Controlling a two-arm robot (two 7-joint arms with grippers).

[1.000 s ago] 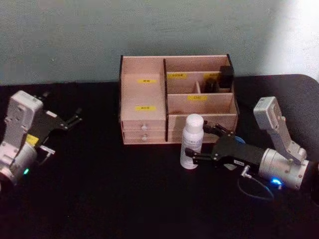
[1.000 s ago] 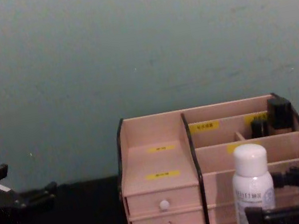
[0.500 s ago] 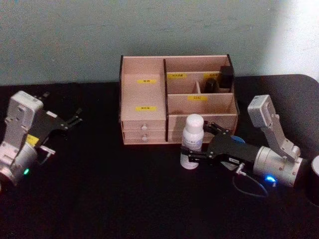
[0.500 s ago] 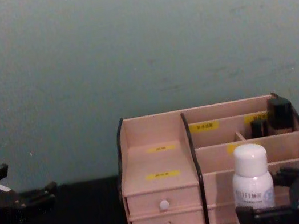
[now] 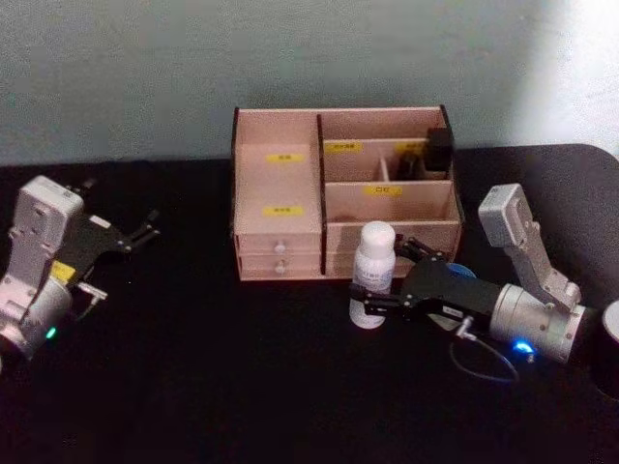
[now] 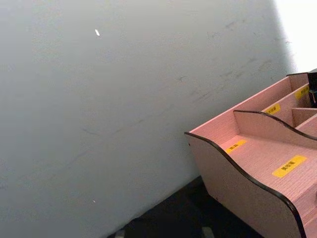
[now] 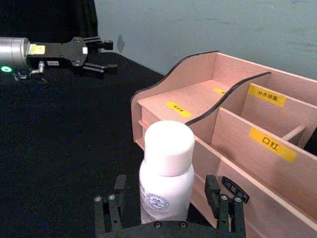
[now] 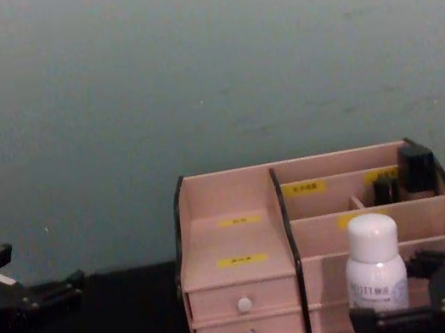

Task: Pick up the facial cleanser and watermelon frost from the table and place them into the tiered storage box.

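Right end effector [image 5: 377, 272] astride facial cleanser bottle [image 5: 372, 259], base hidden

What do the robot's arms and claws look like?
Both arms are silver-grey tubes, and each carries a pale grey boxy block. The left arm has a yellow sticker and a small green light. The right arm has a blue light and a thin looping cable. The left claw and right claw are black, with slim jointed fingers.

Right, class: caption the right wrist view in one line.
Open right pincer straddles the white bottle standing before the pink box.
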